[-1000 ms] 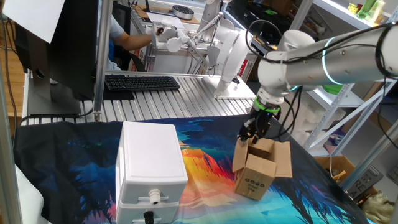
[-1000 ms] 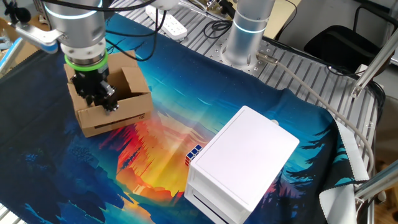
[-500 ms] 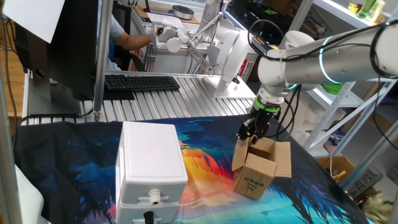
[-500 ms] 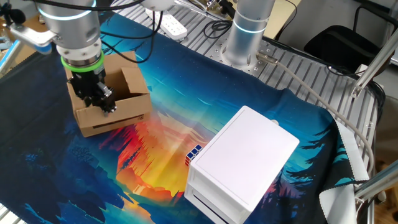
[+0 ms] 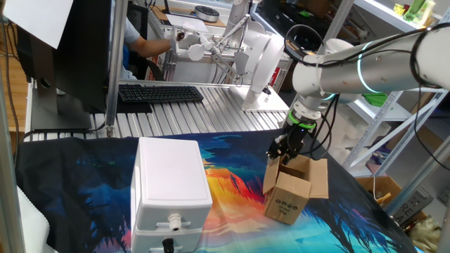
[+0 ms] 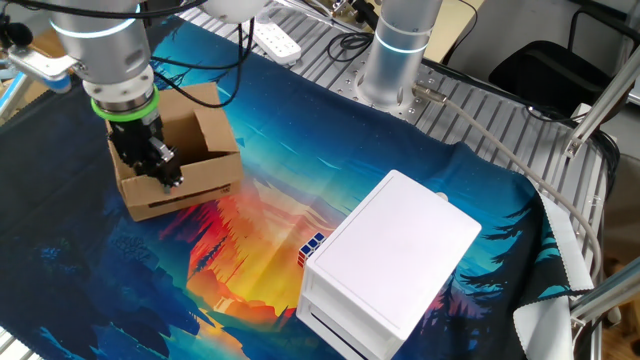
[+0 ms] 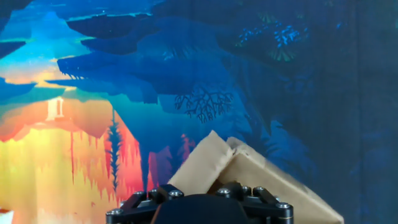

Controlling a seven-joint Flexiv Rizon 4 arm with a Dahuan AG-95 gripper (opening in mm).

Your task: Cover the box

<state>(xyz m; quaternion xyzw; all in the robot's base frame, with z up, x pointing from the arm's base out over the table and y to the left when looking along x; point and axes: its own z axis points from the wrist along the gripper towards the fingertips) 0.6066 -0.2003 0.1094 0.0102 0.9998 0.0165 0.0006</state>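
The small brown cardboard box (image 5: pixel 288 200) stands open on the colourful cloth, with black marks on its front side. In the other fixed view it (image 6: pixel 195 185) sits at the left with its flaps up. My gripper (image 5: pixel 276 152) hangs at the box's left rim, its fingers about half open, pressing against a flap. In the other fixed view the gripper (image 6: pixel 165 178) reaches over the box's near-left wall. The hand view shows a folded brown flap (image 7: pixel 249 174) right in front of the gripper body; the fingertips are hidden there.
A large white plastic case (image 5: pixel 171 183) with a front connector stands left of the box, but right of it in the other fixed view (image 6: pixel 390 255). A small coloured cube (image 6: pixel 312 245) lies beside it. The arm's base (image 6: pixel 395 50) and a power strip (image 6: pixel 275 40) are at the back.
The gripper has shifted a little along the box's rim, leftward in the other fixed view. The box has hardly moved.
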